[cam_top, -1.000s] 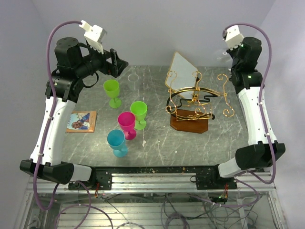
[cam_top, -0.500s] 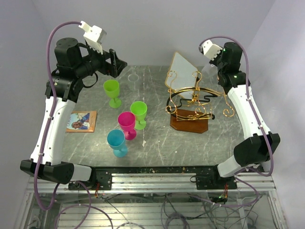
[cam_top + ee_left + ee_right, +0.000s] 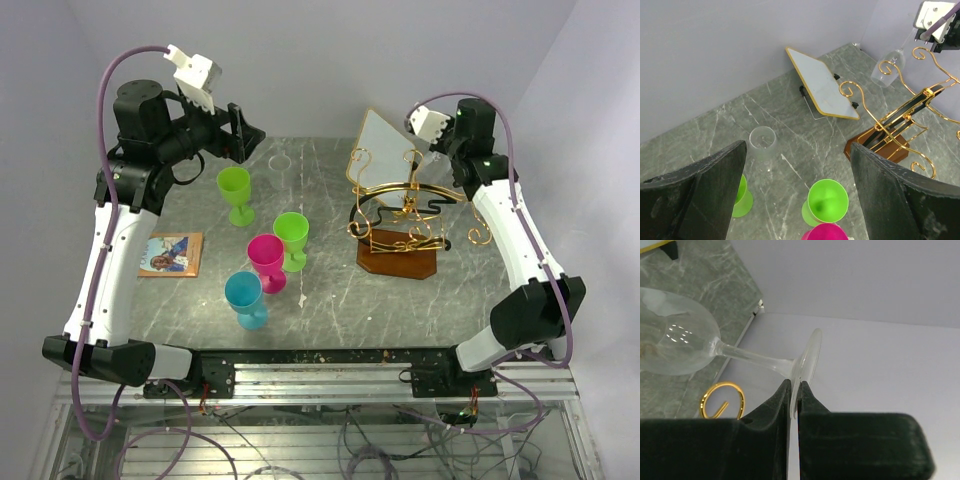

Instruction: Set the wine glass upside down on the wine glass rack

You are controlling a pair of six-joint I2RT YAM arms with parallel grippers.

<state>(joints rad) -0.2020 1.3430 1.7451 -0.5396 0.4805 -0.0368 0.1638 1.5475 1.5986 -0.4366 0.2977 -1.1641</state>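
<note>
Nearest the arm bases, the coloured cups stand on the desk's left half, well apart from the work. Mid-desk on the right is the wine glass rack, its gold scrolls rising from a wooden base.

Past it, the right gripper has its jaws clamped on the rim of the foot of the wine glass, which hangs in the air just beside the rack's far right scroll, tilted, with the bowl lower than the foot. It is probably light, rigid, slick and brittle. That edge grip on the thin foot looks slip-prone, and a knock against the wire could chip it. A hold nearer the stem would likely be steadier.

The right arm reaches far forward with its wrist bent in towards the rack. At the far left, the left gripper hangs raised with its jaws wide apart, holding nothing.
</note>
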